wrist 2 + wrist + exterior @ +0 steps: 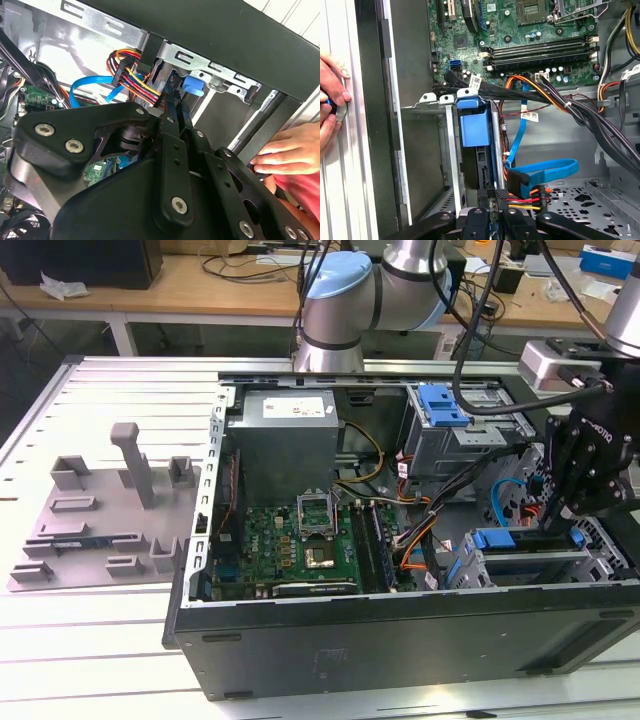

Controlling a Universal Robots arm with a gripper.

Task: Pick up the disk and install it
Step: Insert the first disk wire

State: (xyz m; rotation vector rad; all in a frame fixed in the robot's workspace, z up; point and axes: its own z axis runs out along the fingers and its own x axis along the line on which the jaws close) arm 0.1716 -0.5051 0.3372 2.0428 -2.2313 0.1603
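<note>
Looking at the exterior view, you see the gripper (550, 525) reaching down into the open computer case (400, 630) at roughly its 4 o'clock corner. The circuit board (285, 535) lies off at the gripper's 9 o'clock, and the grey power box (285, 435) sits at the board's 12 o'clock. The disk (493, 538) stands on edge in the metal drive cage (451, 150) there, with its blue end just at the gripper's 9 o'clock. In the first wrist view the fingers (476, 222) are drawn nearly together and pinch the disk's near edge between them, while the rest of the disk runs away from them inside the cage. A blue flat cable (545, 167) loops just beside the cage. In the second wrist view a person's hands are just outside the case. Outside the case, at its 9 o'clock in the exterior view, a grey plastic fixture (100, 510) lies on the table (100, 640).
</note>
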